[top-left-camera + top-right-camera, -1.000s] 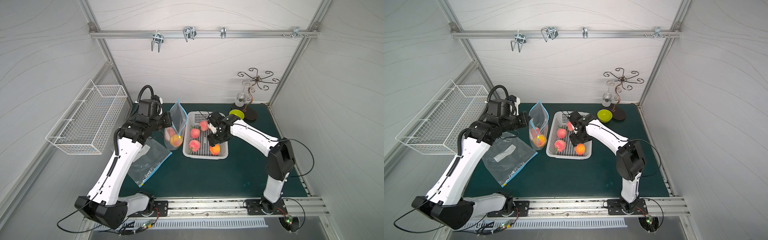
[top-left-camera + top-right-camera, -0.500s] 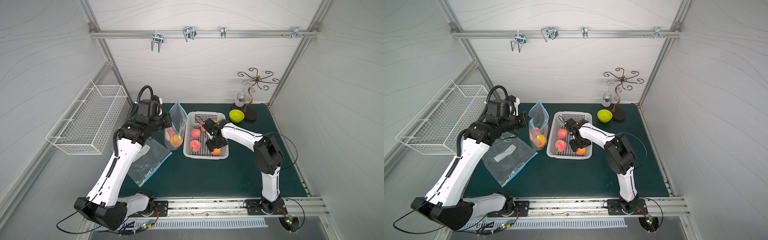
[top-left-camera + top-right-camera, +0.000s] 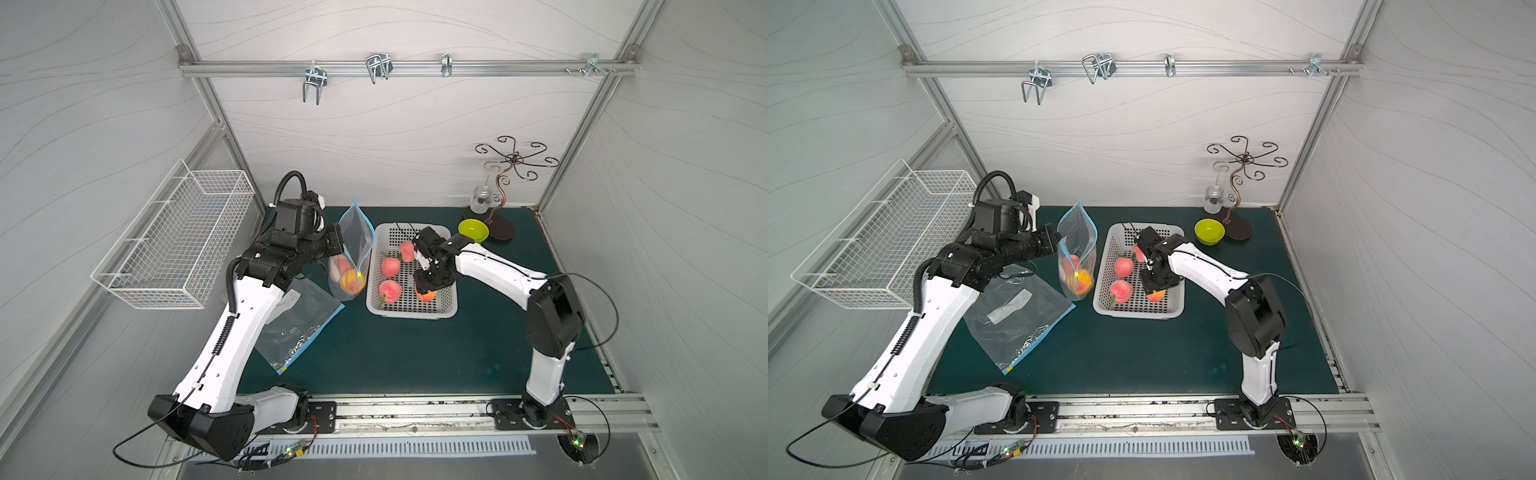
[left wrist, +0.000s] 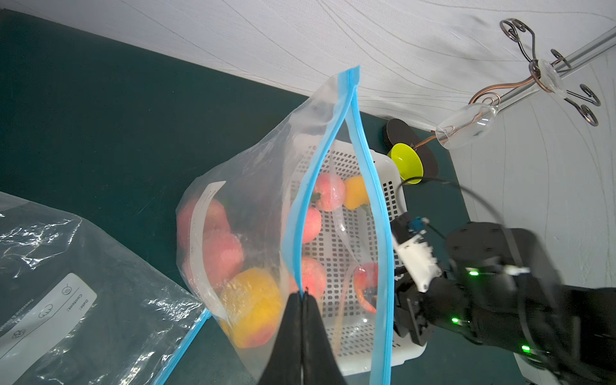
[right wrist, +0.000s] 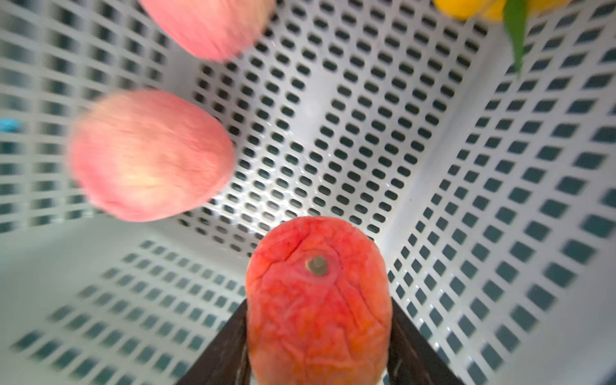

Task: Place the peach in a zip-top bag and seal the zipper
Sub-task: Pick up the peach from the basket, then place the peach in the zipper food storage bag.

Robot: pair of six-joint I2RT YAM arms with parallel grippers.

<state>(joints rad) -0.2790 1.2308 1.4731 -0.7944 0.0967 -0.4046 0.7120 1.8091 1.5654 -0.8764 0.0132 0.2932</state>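
Your green mat (image 3: 415,353) fills the lower ctr of both top views. A wire rack (image 3: 174,245) hangs on the wall at mid-left. The white basket (image 3: 411,313) sits ctr frame on the mat. A flat bag (image 3: 299,324) lies lower-left of it, partly under the L arm. Just left of the basket the bag (image 3: 357,232) stands upright w/ its mouth gaping at the top and bagged peaches (image 3: 351,280) in its bottom. Your L claw (image 3: 341,249) is pinched together on the bag's blue zip edge. In the wrist view its fingers (image 4: 293,333) meet flat on that edge w/ no gap. Your R claw (image 3: 428,289) reaches down into the basket's lower-right corner and is clamped on the peach (image 5: 316,316). That one is red-orange, stem end toward the wrist cam, w/ a finger against each side. So the peach is in the basket, apart from the bag. Three pink peaches (image 3: 390,267) lie loose in the basket, left of & above the R claw. A lime bowl (image 3: 473,230) sits upper right of the basket.
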